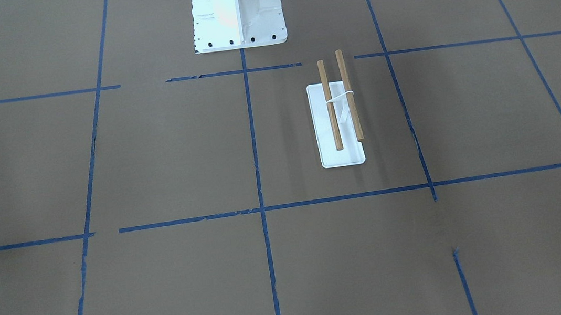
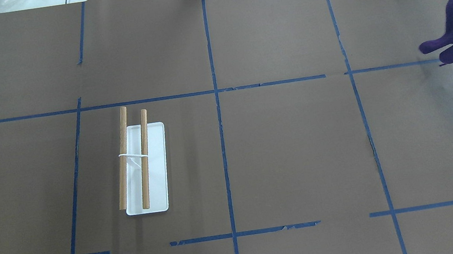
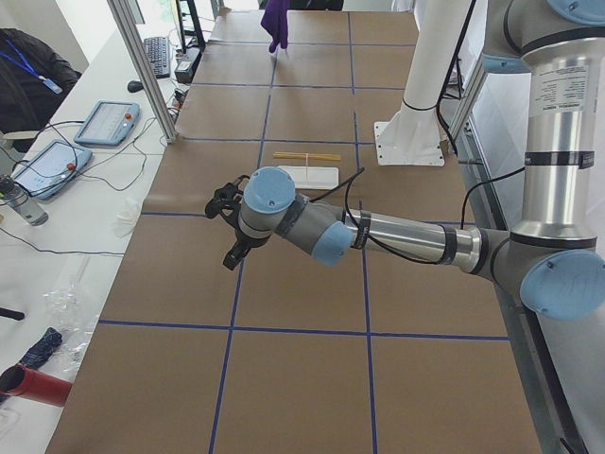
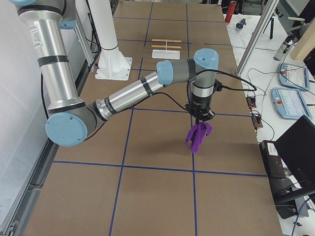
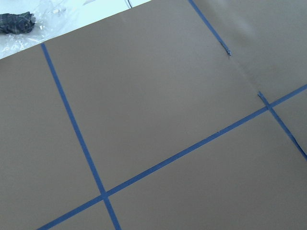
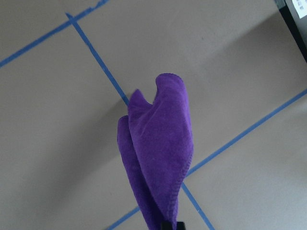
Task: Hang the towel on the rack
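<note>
Right hand (image 4: 200,122) grips hanging towel (image 6: 158,153).

Brown table (image 2: 301,156) w/ blue tape grid (image 2: 222,145)

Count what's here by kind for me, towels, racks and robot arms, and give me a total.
Towels: 1, the purple towel
Racks: 1, the rack
Robot arms: 2, the left arm and the right arm
Total: 4

- The table (image 2: 301,156) is covered in brown paper and marked into squares by blue tape (image 2: 222,145).
- Along its edge opposite the robot a white bench (image 3: 99,213) is set, on which tablets (image 3: 107,123) and a keyboard (image 3: 157,55) are laid.
- A metal post (image 3: 142,66) is fixed at that edge.
</note>
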You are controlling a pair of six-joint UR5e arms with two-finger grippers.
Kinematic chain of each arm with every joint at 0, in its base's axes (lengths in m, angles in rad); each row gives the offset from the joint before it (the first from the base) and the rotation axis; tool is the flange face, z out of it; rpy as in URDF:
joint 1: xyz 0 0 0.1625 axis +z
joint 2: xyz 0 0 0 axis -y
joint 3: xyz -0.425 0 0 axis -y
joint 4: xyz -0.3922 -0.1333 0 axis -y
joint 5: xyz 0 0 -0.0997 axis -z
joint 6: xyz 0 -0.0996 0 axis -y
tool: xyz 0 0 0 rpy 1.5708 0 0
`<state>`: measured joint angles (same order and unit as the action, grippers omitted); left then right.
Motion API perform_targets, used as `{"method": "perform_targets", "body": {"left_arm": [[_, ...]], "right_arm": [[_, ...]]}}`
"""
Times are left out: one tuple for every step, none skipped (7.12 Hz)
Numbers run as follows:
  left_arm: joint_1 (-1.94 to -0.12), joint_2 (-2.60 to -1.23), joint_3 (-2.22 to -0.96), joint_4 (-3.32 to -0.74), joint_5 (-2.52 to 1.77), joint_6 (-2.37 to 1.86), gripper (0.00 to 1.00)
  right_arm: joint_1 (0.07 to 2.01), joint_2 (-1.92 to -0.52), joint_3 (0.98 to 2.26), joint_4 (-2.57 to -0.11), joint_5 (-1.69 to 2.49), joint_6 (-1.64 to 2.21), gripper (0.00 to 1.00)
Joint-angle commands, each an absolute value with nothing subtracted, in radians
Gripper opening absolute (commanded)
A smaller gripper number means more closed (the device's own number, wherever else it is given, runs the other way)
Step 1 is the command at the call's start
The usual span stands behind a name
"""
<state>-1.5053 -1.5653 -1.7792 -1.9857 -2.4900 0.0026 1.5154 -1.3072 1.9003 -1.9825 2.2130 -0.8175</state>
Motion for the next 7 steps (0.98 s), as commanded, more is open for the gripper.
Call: {"method": "perform_targets", "body": {"left_arm": [[-1.400, -1.635, -1.824, -1.988, -2.482, -0.244, 1.00], [-1.331, -1.699, -1.838, -1.988, -2.476, -0.416, 1.00], [-1.271, -1.766, -1.841, -1.987, -2.476, -0.574, 1.00], [-1.208, -1.831, -1.841, -1.985, -2.474, -0.824, 1.00], [-1.118, -1.879, -1.841, -1.985, -2.474, -1.033, 1.00], [-1.074, -1.950, -1.836, -1.985, -2.444, -1.175, 1.00], [-1.005, -2.001, -1.827, -1.983, -2.427, -1.306, 1.00]], "right_arm": [[1.409, -1.229, 1.979, -2.005, 2.217, -0.677, 0.00], [1.350, -1.192, 2.000, -2.005, 2.230, -0.611, 0.00], [1.303, -1.152, 2.011, -2.003, 2.270, -0.525, 0.00], [1.246, -1.102, 2.020, -2.002, 2.281, -0.409, 0.00], [1.194, -1.077, 2.025, -1.996, 2.278, -0.320, 0.00], [1.157, -1.045, 2.025, -1.994, 2.276, -0.302, 0.00], [1.125, -1.034, 2.034, -1.976, 2.276, -0.302, 0.00]]}}
